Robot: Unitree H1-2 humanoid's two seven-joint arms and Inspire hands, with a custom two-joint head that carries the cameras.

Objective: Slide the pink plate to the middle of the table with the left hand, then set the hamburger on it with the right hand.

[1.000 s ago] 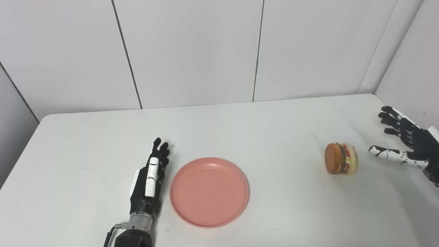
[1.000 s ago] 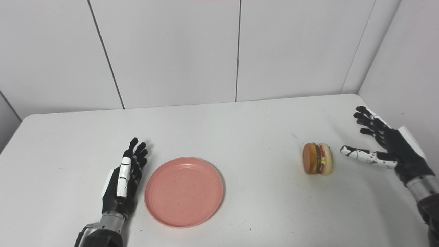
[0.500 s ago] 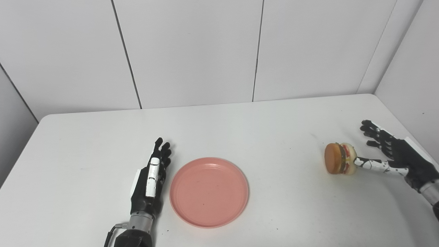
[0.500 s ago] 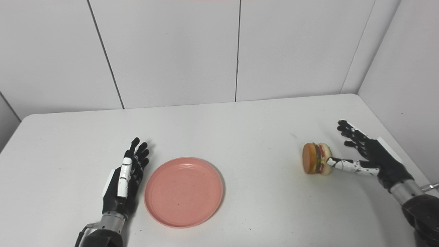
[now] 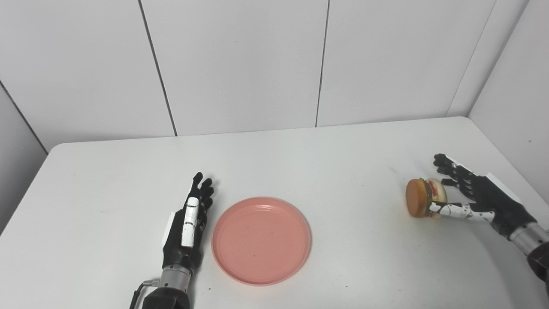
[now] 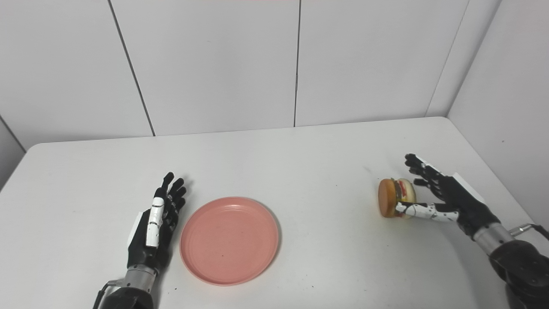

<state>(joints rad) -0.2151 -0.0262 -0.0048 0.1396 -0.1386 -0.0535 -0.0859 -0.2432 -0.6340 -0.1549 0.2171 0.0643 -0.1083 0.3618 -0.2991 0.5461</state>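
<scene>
1. Over the last second the right hand [image 5: 476, 198] has come in from the table's right edge to the burger [image 5: 422, 198]: its thumb now lies along the near side and its fingers [image 6: 422, 171] reach past the far side.
2. That hand is spread around the burger but not clamped; whether it touches on both sides I cannot tell.
3. I judge the slide finished and the pickup just starting.
4. The left hand [image 5: 187, 225] has not moved; it rests on its edge and empty, fingers straight, just left of the plate [image 5: 261, 240].
5. The plate sits empty near the table's [image 5: 107, 180] middle, well apart from the burger.
6. The burger stands on edge, tan bun facing left, fillings showing.
</scene>
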